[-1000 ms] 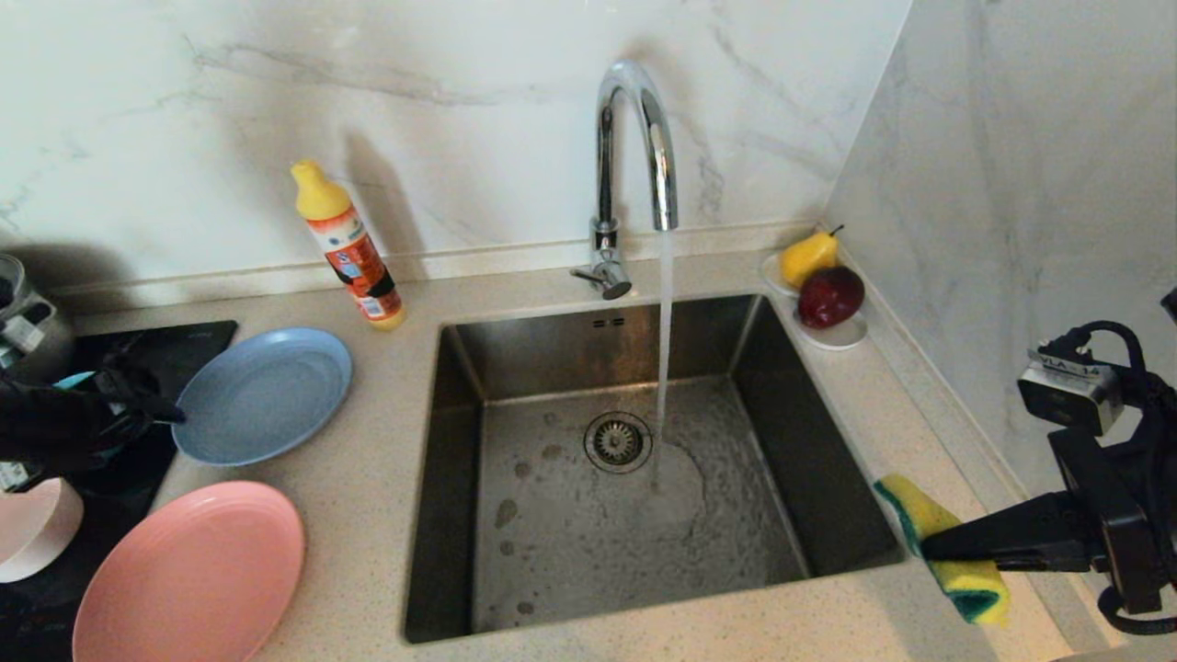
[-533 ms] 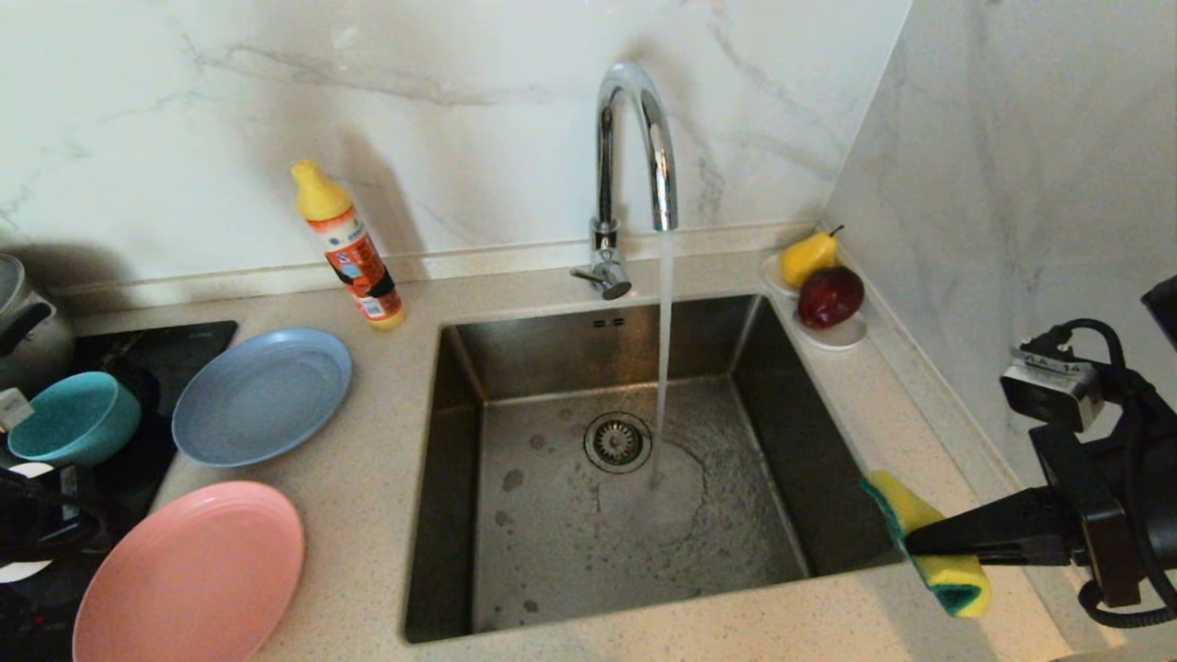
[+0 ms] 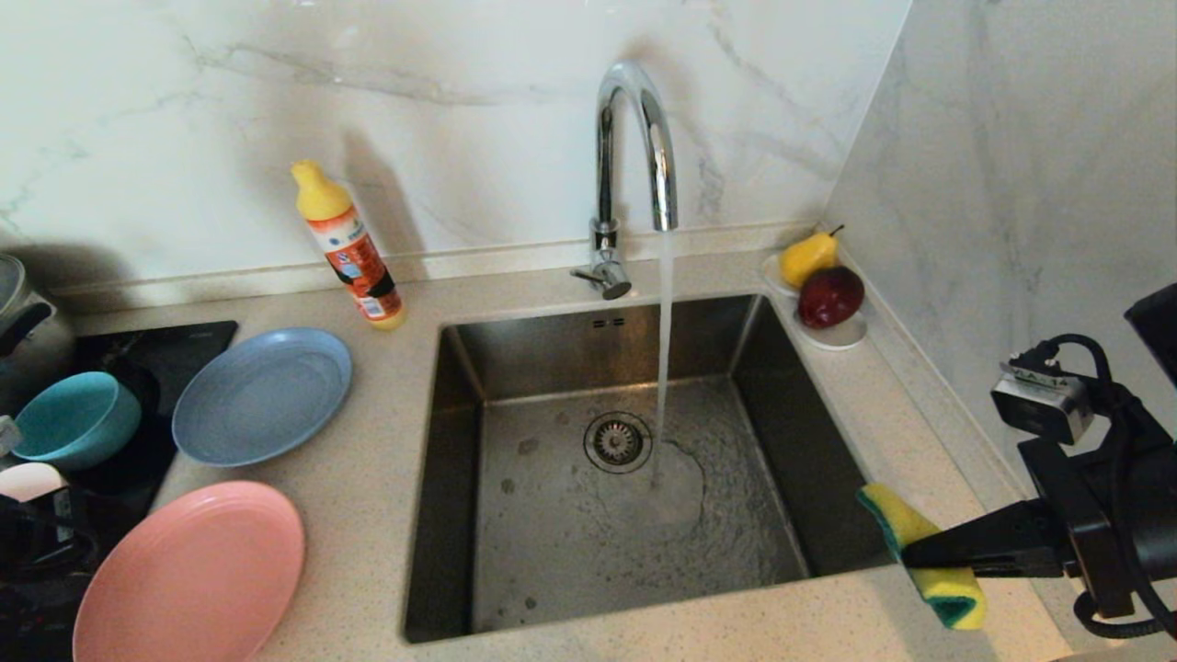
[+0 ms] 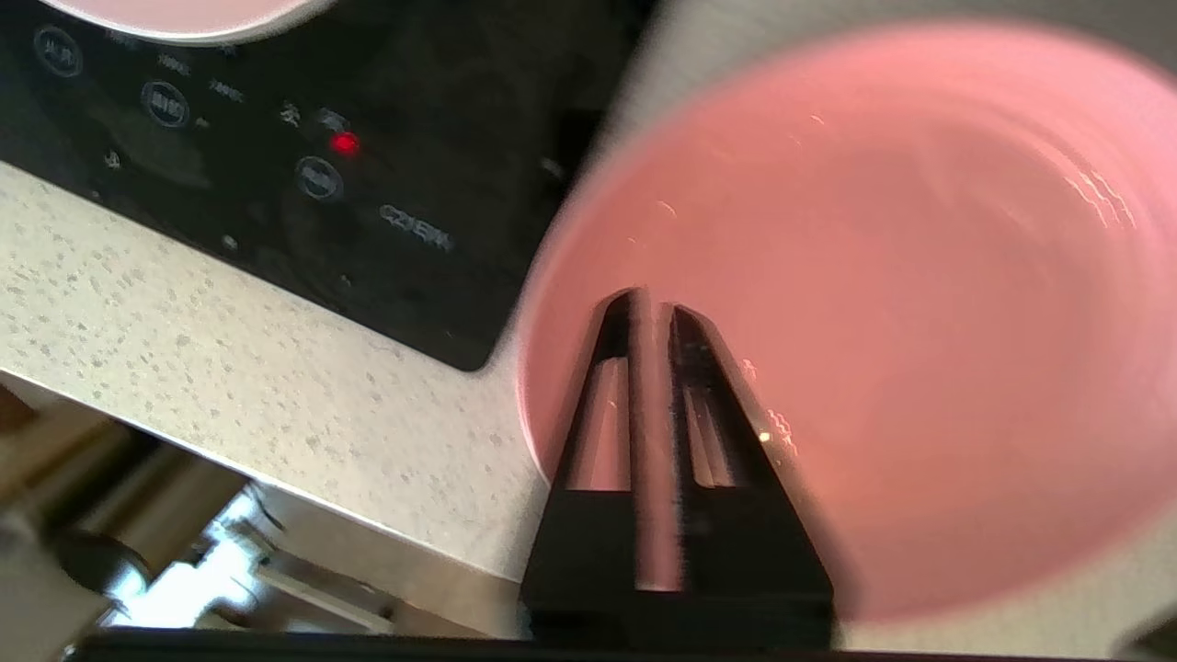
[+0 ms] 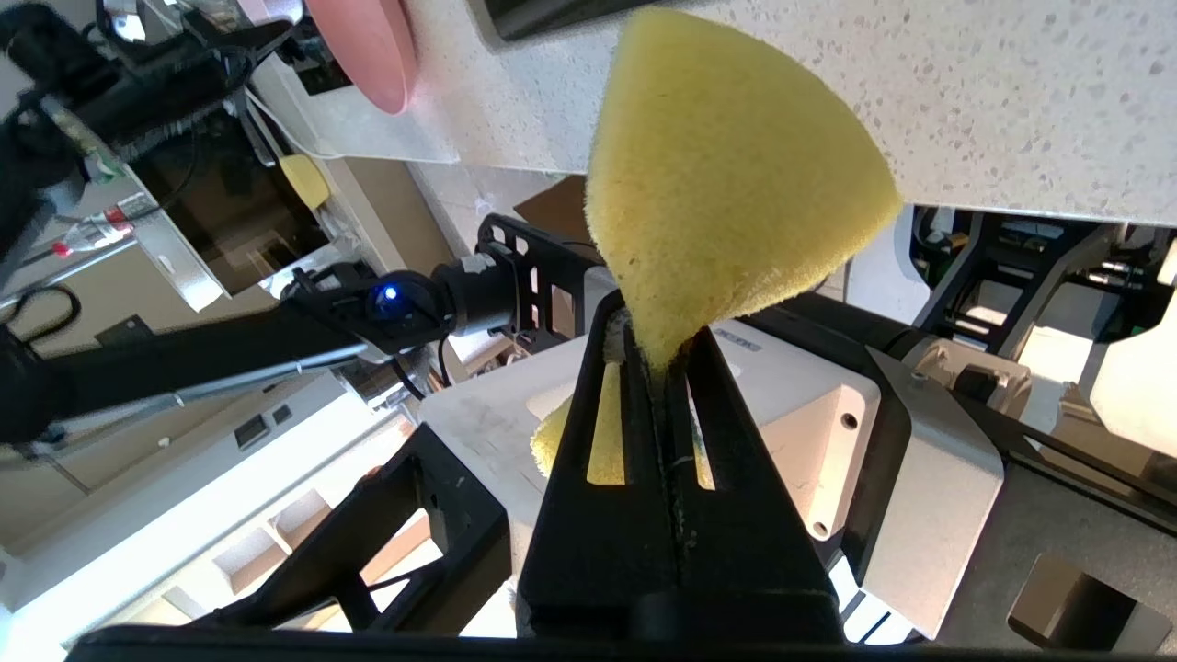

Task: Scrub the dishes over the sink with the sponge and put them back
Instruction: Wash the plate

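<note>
My left gripper [image 4: 651, 299] hovers over the near-left part of the salmon-pink plate [image 4: 883, 276] [image 3: 188, 575]. Its jaws are open by a narrow slit, with nothing between them. In the head view it is a dark shape [image 3: 41, 542] at the counter's front left. The pale pink dish [image 3: 28, 478], the teal bowl [image 3: 78, 418] and the blue-grey plate [image 3: 262, 395] stand nearby. My right gripper [image 3: 910, 554] [image 5: 657, 354] is shut on the pinched yellow sponge [image 3: 899, 519] [image 5: 726, 175]. It holds the sponge well above the counter at the front right corner of the sink [image 3: 460, 515].
The chrome tap [image 3: 634, 147] runs water into the basin beside the drain strainer [image 3: 617, 441]. An orange detergent bottle [image 3: 354, 253] stands at the back. A white saucer [image 3: 841, 336] with a pear and an apple sits at the back right. The bowl and pale dish rest on a black hob [image 3: 152, 345].
My left gripper drew back from the teal bowl, which now stands free, came toward the counter's front edge by the salmon-pink plate, and narrowed its jaws. The right gripper and sponge shifted slightly left.
</note>
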